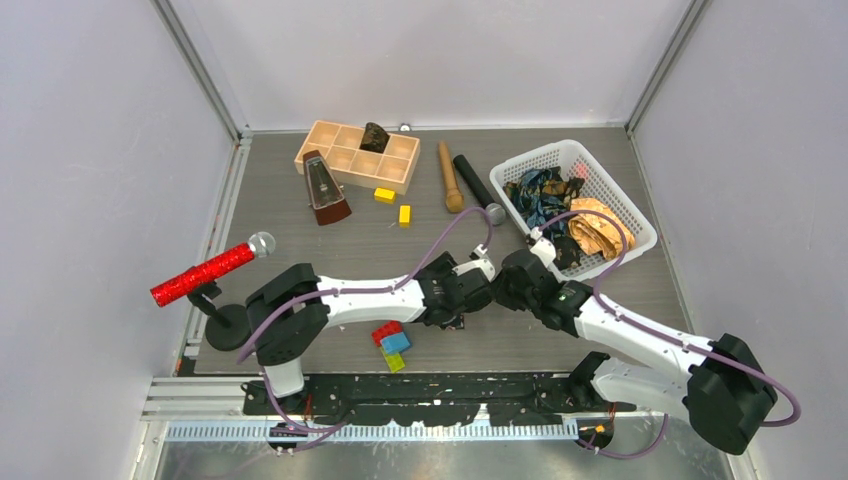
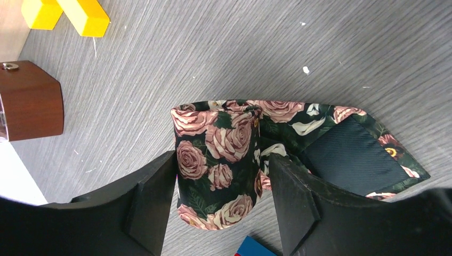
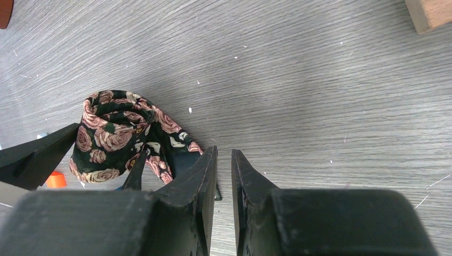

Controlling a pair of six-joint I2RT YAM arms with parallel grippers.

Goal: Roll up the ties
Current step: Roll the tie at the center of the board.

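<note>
Your left fingers (image 2: 223, 160) are pinching the rose-patterned tie (image 2: 229, 133), one finger against each side of its rolled part. The roll rests on the bench (image 2: 213, 53), just toward 6 o'clock from the bench's middle in the top view. The tie's loose end (image 2: 352, 154) lies out at 3 o'clock from the roll with its dark lining showing. Your right fingers (image 3: 224, 153) are all but pressed together, with only a slit between them. They hold nothing, and the roll is at their 10 o'clock. The other ties (image 1: 541, 190) are heaped in the white basket (image 1: 622, 195) at the bench's 2 o'clock.
</note>
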